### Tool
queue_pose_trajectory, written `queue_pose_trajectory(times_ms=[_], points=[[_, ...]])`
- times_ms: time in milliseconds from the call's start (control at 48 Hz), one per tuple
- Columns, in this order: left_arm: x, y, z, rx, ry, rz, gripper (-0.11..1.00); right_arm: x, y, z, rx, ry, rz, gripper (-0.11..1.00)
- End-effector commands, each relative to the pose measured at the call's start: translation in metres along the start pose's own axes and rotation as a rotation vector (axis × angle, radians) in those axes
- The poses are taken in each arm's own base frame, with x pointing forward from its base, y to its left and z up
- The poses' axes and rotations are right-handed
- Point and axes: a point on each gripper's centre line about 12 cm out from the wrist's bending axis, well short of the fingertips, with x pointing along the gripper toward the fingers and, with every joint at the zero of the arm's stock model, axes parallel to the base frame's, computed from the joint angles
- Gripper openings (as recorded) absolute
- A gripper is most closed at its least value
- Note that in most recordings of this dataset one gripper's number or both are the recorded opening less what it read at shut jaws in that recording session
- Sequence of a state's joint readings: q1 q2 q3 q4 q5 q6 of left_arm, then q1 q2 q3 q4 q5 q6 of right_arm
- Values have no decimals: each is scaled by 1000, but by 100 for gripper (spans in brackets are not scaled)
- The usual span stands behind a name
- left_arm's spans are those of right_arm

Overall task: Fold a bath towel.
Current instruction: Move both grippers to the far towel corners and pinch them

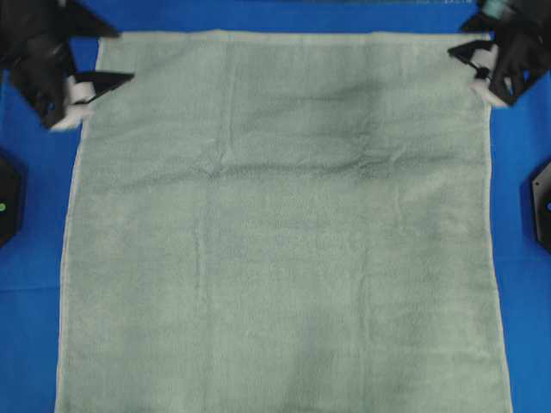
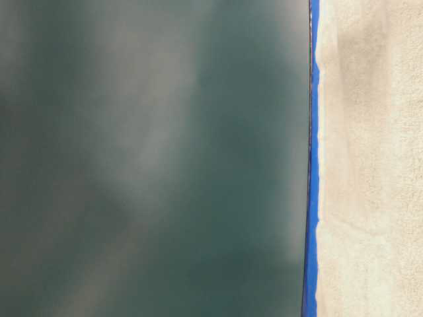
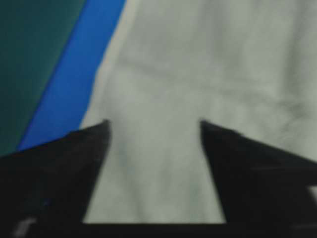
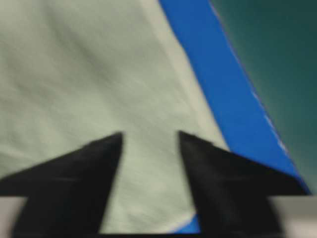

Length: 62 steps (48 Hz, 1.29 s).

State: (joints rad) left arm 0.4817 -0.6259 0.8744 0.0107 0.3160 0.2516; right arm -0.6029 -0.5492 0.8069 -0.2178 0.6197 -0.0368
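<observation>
Bright blue cloth (image 1: 26, 258) covers the table in the overhead view, and the bath towel (image 1: 284, 232) lies spread flat on it, filling most of the frame, its top hem near the far edge and its bottom running out of the picture; the left gripper (image 1: 95, 93) sits at the towel's top left corner and the right gripper (image 1: 476, 65) at the top right corner, each with its jaws spread wide and nothing held between them; two dark mounts (image 1: 541, 205) stand at the side edges of the table. From table level the towel (image 2: 373, 158) shows as a pale fuzzy band on the right, a thin strip of blue cloth (image 2: 312, 198) beside it, and the rest is a blurred dark green background. On the left wrist camera the left gripper (image 3: 154, 126) hangs over the towel (image 3: 208, 64) near its edge, jaws wide apart, empty. On the right wrist camera the right gripper (image 4: 149, 136) hovers likewise above the towel (image 4: 84, 69), close to the hem and the blue cloth (image 4: 223, 94), jaws parted and gripping nothing.
</observation>
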Motion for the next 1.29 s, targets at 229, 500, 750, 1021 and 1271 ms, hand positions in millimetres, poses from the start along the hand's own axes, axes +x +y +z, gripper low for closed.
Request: queue_pose_trajectory(times_ms=[229, 500, 750, 1021, 1271], points=[[64, 45, -28, 49, 198, 69, 84, 70, -32, -22, -10, 201, -62, 62], [127, 73, -90, 32, 335, 94, 84, 129, -50, -51, 5, 244, -50, 62], [144, 90, -115, -21, 378, 123, 83, 164, -55, -75, 40, 283, -30, 62], [144, 67, -126, -17, 511, 22, 38, 168, -57, -84, 78, 310, -29, 23], [133, 65, -115, -24, 522, 12, 6, 154, -60, -78, 105, 321, -43, 7]])
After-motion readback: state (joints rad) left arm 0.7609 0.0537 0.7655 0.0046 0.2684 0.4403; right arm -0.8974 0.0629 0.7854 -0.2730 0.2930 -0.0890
